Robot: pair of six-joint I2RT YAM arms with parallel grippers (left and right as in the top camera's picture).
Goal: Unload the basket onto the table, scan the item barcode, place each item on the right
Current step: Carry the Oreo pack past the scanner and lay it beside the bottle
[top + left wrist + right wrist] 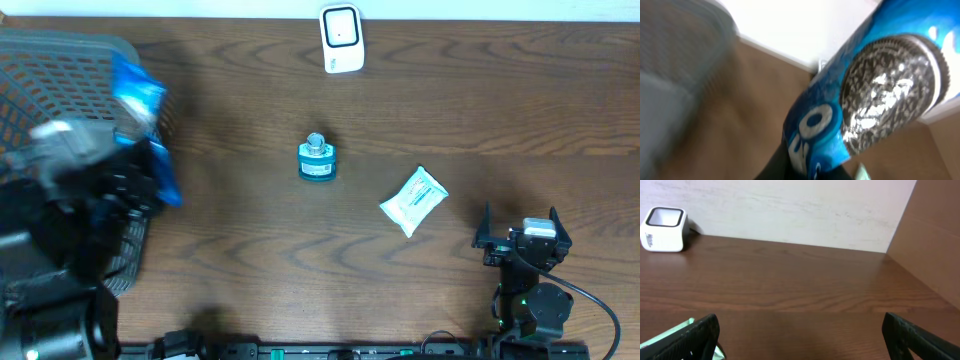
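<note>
Overhead: glossy blue cookie packet (138,95) clamped tight in left gripper (135,160), raised over grey mesh basket (60,70) at far left. Right gripper (520,226) gaping wide, empty, near white wipes pouch (413,200)

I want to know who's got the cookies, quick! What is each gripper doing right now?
Left gripper: closed, holding the blue cookie pack.
Right gripper: open, holding nothing.
</note>
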